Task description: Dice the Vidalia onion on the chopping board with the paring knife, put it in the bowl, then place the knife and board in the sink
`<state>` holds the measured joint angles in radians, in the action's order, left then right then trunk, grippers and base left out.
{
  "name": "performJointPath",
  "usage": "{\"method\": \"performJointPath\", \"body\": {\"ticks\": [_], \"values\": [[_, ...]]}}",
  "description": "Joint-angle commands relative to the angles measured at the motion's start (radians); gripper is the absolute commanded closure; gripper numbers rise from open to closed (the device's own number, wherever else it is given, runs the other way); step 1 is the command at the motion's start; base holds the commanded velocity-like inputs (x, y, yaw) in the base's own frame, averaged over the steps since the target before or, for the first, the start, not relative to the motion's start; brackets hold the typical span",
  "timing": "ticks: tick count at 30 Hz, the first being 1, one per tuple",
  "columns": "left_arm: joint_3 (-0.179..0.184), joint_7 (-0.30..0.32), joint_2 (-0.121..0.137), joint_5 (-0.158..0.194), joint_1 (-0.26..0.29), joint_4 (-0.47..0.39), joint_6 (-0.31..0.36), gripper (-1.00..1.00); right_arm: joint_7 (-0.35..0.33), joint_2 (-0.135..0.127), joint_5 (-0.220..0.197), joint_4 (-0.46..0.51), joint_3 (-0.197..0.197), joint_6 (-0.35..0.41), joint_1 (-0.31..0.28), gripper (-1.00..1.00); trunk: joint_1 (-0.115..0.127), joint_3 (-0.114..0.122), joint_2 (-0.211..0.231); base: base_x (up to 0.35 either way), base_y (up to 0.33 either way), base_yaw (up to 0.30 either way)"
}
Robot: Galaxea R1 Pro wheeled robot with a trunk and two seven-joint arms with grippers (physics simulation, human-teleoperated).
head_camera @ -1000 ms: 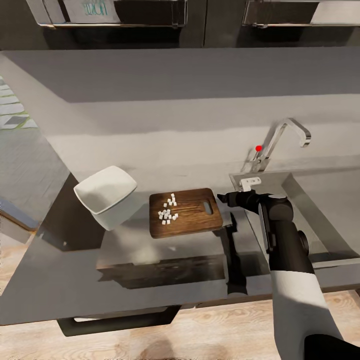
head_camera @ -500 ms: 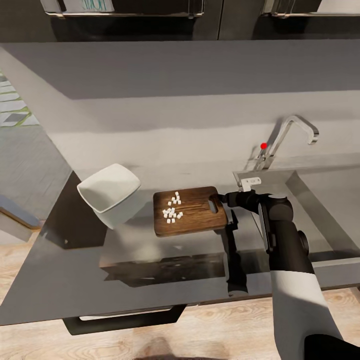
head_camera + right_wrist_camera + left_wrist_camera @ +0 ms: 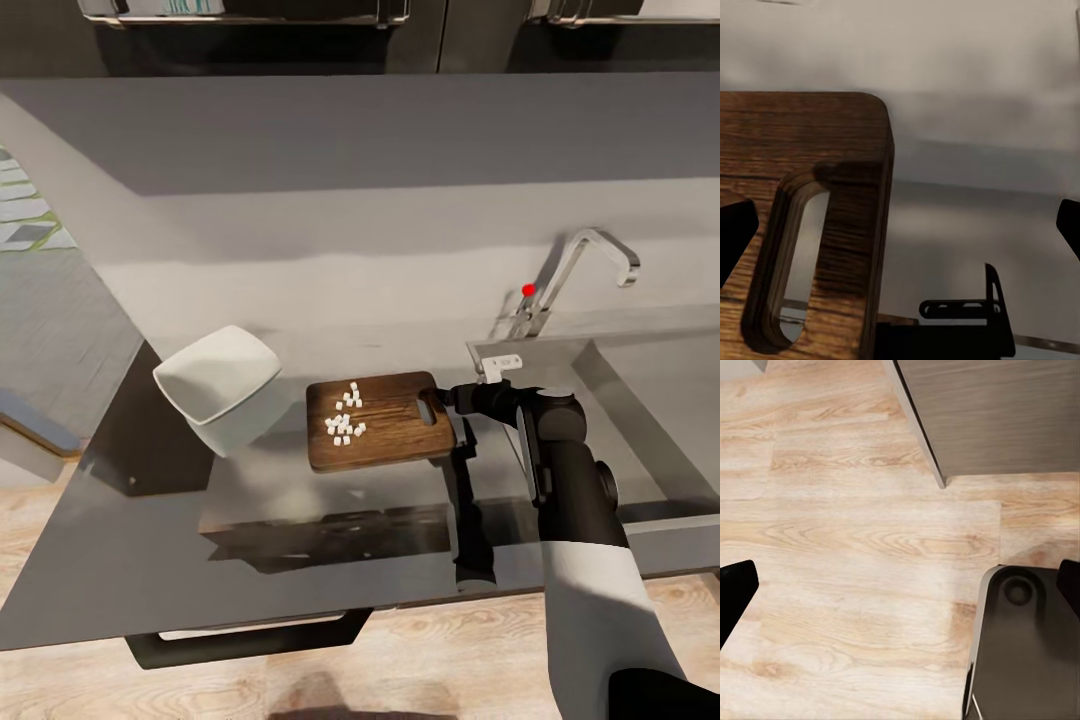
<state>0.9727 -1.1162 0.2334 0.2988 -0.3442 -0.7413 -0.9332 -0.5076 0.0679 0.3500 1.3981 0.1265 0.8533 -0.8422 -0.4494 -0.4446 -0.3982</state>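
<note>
Diced onion [image 3: 344, 420] sits in a loose pile mid chopping board [image 3: 378, 422], near the countertop's [image 3: 150, 560] sink edge. Right gripper [image 3: 449, 397] is spread wide at the board's slotted end, grasping nothing. Tilting carelessly could spill cubes. Since half a second ago, nothing has shifted.

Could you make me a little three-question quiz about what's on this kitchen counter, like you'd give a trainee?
1. True or false: the white onion cubes lie in the bowl.
2. Which end of the chopping board is the right pincer at: A) the slotted end, B) the plain end?
3. Fill in: the faucet has a ___ knob.

Key: 1 false, they lie on the board. 2 A. 3 red.
</note>
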Motion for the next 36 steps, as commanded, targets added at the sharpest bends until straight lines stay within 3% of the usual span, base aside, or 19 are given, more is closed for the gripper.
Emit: {"method": "performJointPath", "body": {"ticks": [1,36], "values": [[0.004,-0.007,0.001,0.002,0.001,-0.003,0.001,-1.0,-0.01,0.001,0.01,0.001,0.002,0.003,-0.001,-1.0,-0.001,-0.002,-0.002,0.0,0.0,0.0],[0.004,-0.006,-0.006,0.002,0.001,0.01,0.001,-1.0,-0.003,0.001,0.01,0.001,0.002,0.003,-0.001,-1.0,-0.001,-0.048,-0.002,0.0,0.0,0.0]]}}
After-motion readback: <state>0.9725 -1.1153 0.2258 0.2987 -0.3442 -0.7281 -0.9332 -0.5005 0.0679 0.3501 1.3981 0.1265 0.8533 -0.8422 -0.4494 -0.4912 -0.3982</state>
